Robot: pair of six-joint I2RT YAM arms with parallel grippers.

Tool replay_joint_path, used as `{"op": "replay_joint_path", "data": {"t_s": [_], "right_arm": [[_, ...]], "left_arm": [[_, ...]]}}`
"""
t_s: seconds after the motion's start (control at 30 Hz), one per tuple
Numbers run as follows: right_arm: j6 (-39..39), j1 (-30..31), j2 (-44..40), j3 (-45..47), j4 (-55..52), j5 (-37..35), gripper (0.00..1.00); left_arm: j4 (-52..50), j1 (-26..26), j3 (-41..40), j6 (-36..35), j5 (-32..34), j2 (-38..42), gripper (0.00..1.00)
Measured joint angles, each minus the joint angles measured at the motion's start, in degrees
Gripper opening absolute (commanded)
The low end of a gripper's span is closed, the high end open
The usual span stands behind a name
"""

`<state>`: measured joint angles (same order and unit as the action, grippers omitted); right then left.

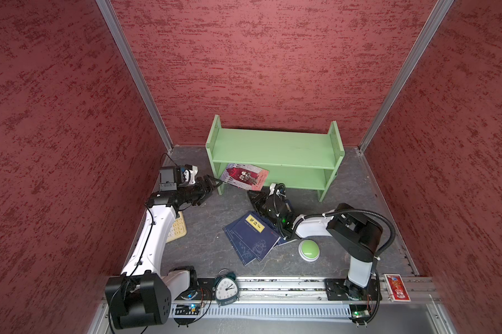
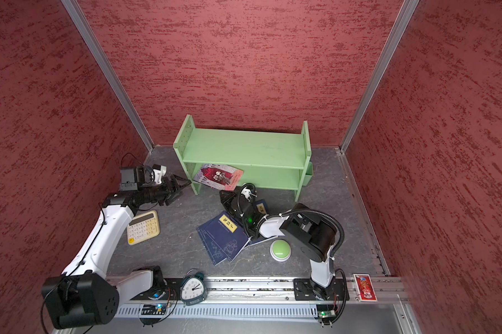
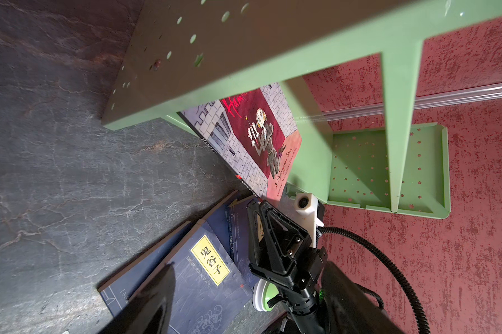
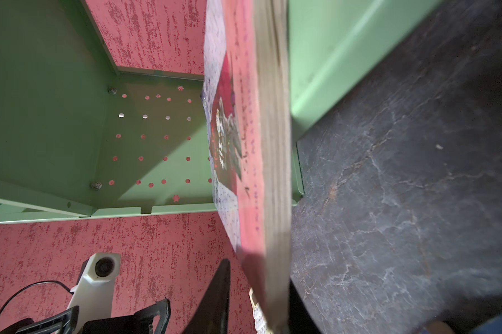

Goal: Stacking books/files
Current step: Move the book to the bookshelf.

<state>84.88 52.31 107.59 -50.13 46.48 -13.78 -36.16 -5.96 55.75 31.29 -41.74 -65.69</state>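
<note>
Leaning from green shelf [image 1: 273, 144]: thin paperback [image 3: 252, 136], "Hamlet, A Shakespeare Story", between right gripper's part-open jaws; left gripper [image 1: 212, 189] jaws apart.

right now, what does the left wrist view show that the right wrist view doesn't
Only the left wrist view: the yellow title label on a navy book, the right arm's fingers at the corner of the hamlet book, and the green button's edge.
Only the right wrist view: that book's page edge close up, and the left arm's white camera mount.
Both: the hamlet book, the green shelf, the dark tabletop and the red wall.
</note>
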Motion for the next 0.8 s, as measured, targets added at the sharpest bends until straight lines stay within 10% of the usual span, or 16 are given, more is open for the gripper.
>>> {"op": "replay_joint_path", "data": {"t_s": [0.8], "right_arm": [[-0.2, -1.2, 1.5, 0.0, 3.5, -1.0, 0.29]], "left_arm": [[0.2, -0.5, 0.0, 0.9, -0.2, -0.4, 0.8]]}}
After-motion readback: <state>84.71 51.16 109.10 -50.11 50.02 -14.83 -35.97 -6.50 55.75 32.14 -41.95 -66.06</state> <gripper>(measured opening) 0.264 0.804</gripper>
